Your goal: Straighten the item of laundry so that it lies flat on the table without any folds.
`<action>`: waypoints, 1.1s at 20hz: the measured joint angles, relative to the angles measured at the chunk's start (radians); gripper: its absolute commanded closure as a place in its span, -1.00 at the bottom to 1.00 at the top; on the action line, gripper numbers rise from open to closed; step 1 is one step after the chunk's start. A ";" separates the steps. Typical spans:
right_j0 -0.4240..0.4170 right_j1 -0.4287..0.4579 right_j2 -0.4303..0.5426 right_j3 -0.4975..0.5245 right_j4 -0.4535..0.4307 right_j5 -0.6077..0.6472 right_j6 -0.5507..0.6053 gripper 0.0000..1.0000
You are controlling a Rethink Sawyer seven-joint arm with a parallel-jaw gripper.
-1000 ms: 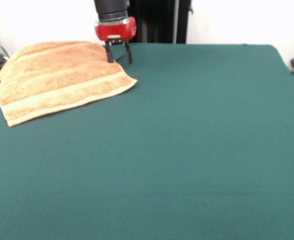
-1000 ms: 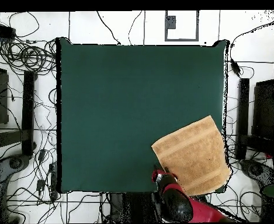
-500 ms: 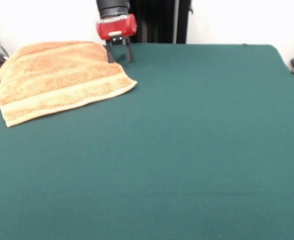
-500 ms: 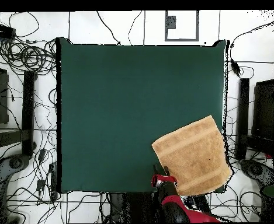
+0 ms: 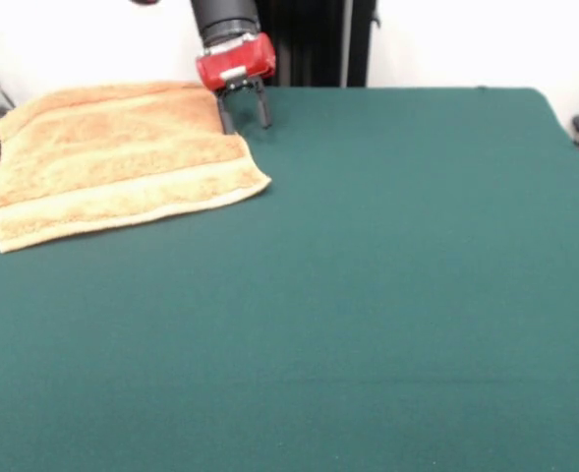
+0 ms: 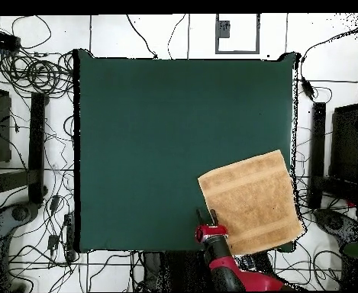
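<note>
Orange-tan towel (image 6: 251, 202) overhangs table (image 6: 151, 137) edge, overhead only.

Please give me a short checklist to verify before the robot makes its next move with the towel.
1. Towel free of folds: ok, it appears spread flat in both views.
2. Towel fully on the table: not ok, in the overhead view one corner reaches past the table edge.
3. Gripper empty: ok, nothing is between the fingers.
4. Fingers open: ok.
5. Gripper clear of the towel: cannot tell, it is at the towel's edge.
</note>
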 measured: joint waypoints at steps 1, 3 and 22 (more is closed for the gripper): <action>-0.007 0.008 0.011 -0.007 -0.009 0.000 0.000 -1.00; -0.014 0.019 0.024 -0.014 -0.020 -0.001 0.001 -1.00; -0.231 0.171 0.316 -0.101 -0.188 0.261 0.051 -1.00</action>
